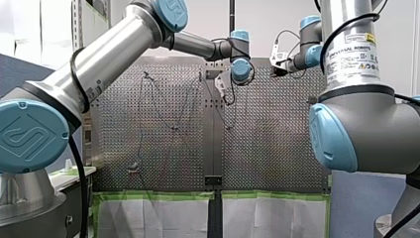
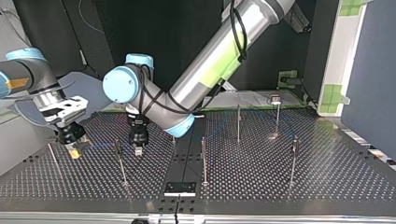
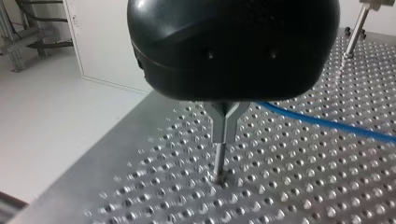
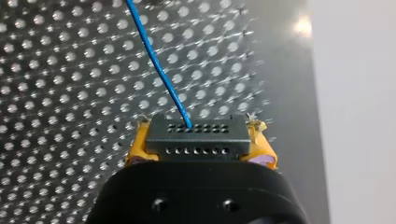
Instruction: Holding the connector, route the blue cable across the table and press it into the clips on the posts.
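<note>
Blue cable [image 4: 159, 70] leaves the connector [image 4: 196, 137], which your right pincer [image 4: 201, 151] clamps tight between yellow pads [image 4: 135, 149] at the frame's lower centre, and crosses the table [image 4: 56, 93] apparently unclipped, so every post [image 2: 239, 123] remains, while your left pincer [image 3: 224, 133] is closed, though you cannot tell whether it grips anything.

We see our left tool [image 3: 220, 144] with metal fingers [image 3: 227, 122] pinched together, tip down at the perforated worktop [image 3: 289, 191], blue cable [image 3: 327, 123] just behind.

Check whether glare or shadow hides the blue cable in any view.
Right wrist view: the cable stands out, with glare only at the table edge. Left wrist view: visible despite glints around it. Top view: dim, only a faint blue trace. Front view: only thin dark lines.
</note>
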